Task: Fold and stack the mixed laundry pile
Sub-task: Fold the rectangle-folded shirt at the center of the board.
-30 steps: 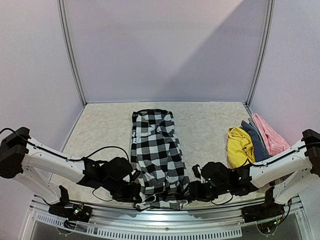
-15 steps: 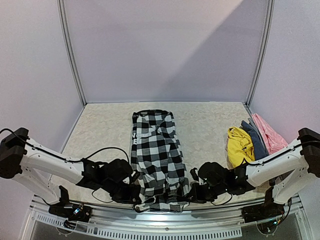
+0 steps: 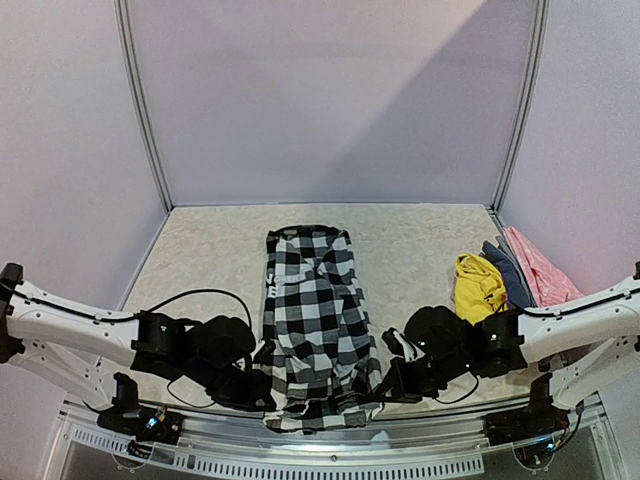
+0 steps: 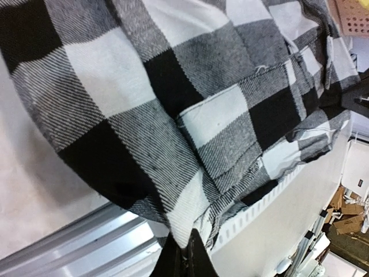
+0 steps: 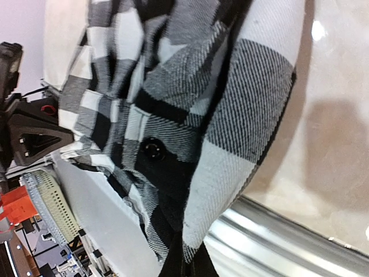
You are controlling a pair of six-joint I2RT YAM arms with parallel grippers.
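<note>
On the table (image 3: 200, 260) we saw the checked shirt (image 3: 315, 300) drawn nearer than before. Our left gripper (image 4: 184, 257) and right gripper (image 5: 185, 262) both pinched its hem, the right newly clamped

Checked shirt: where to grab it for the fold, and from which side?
Grip the two near hem corners, one per gripper, coming in from the outer sides. The checked shirt lies as a long strip running away from the arms, so that hem is closest. The left gripper and right gripper are shut on it there.

table (image 3: 200, 250): cream | checked shirt (image 3: 315, 300) centre | yellow garment (image 3: 478, 290), blue-grey garment (image 3: 512, 272), pink garment (image 3: 542, 270) right
</note>
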